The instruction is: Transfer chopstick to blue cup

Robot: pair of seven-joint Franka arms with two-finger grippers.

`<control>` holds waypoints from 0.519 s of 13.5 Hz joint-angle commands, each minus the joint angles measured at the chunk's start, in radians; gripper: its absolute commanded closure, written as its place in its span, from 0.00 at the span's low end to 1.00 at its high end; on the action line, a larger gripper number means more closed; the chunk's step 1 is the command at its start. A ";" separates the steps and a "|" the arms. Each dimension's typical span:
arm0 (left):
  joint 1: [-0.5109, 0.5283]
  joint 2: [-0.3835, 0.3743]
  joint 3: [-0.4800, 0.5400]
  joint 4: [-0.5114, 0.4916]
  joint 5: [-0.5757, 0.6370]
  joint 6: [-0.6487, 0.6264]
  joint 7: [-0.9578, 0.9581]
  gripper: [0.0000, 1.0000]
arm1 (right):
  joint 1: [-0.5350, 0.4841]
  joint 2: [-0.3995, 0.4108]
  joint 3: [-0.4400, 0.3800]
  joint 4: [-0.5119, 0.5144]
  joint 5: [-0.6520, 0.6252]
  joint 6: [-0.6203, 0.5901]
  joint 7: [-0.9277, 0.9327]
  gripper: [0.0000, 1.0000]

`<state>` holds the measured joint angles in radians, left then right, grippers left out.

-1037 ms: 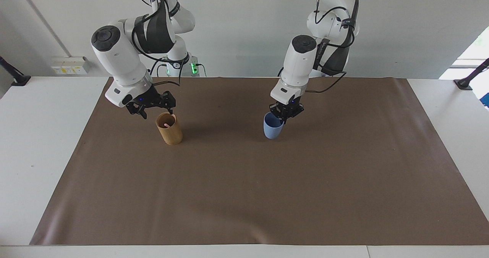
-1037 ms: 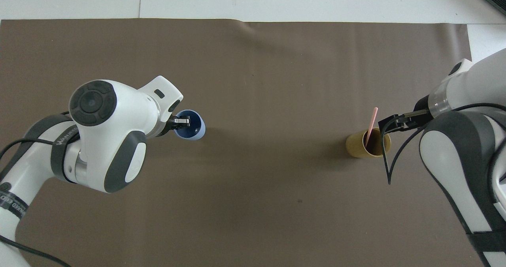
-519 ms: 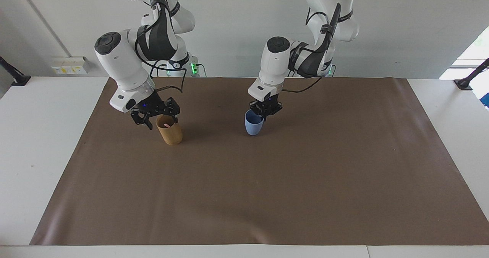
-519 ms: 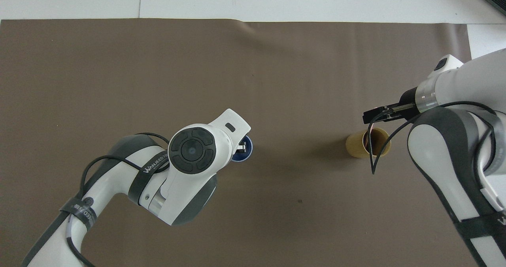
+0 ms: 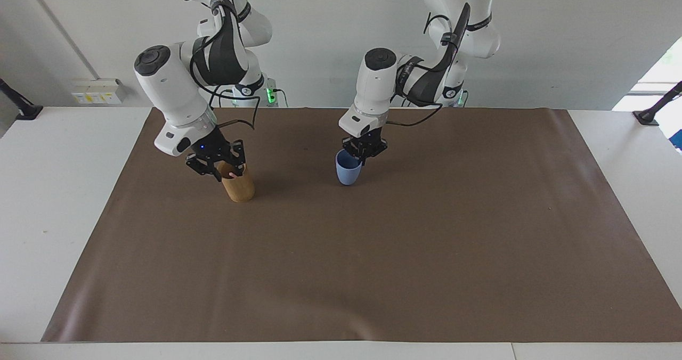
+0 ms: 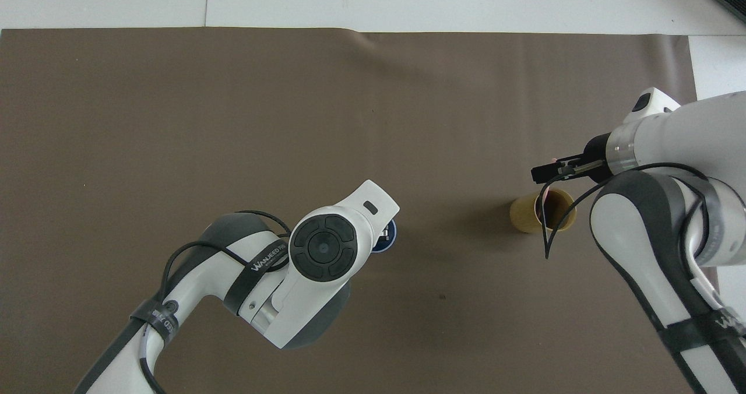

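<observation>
The blue cup (image 5: 347,174) hangs upright from my left gripper (image 5: 364,154), which is shut on its rim near the middle of the mat. Whether the cup's base touches the mat I cannot tell. From overhead only a sliver of the blue cup (image 6: 390,241) shows beside the left wrist. The pink chopstick (image 5: 233,174) stands in a tan wooden holder (image 5: 238,187) toward the right arm's end. My right gripper (image 5: 221,168) is down at the holder's mouth, at the chopstick's top. Overhead, the right gripper (image 6: 549,171) covers the upper chopstick (image 6: 542,200) above the holder (image 6: 524,214).
A brown mat (image 5: 373,269) covers most of the white table (image 5: 53,216). The holder and the cup stand about a forearm's length apart in the row close to the robots.
My left gripper has carried the blue cup sideways toward the tan holder. My right gripper has come down over the holder's mouth onto the chopstick's top.
</observation>
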<state>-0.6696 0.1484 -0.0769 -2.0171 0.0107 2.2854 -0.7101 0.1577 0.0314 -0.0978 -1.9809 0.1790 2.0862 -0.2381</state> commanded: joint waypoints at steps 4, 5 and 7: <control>-0.010 -0.016 0.013 -0.019 -0.002 0.020 -0.011 0.18 | -0.015 -0.024 0.004 -0.021 0.034 0.002 -0.038 1.00; -0.011 -0.015 0.014 -0.011 0.000 0.011 -0.008 0.00 | -0.017 -0.022 0.004 -0.018 0.034 0.002 -0.040 1.00; -0.001 -0.027 0.017 -0.011 0.003 -0.003 0.012 0.00 | -0.017 -0.019 0.003 -0.009 0.033 -0.003 -0.046 1.00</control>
<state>-0.6695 0.1460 -0.0731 -2.0164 0.0106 2.2863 -0.7114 0.1526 0.0292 -0.0978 -1.9806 0.1795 2.0855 -0.2401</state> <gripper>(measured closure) 0.260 0.921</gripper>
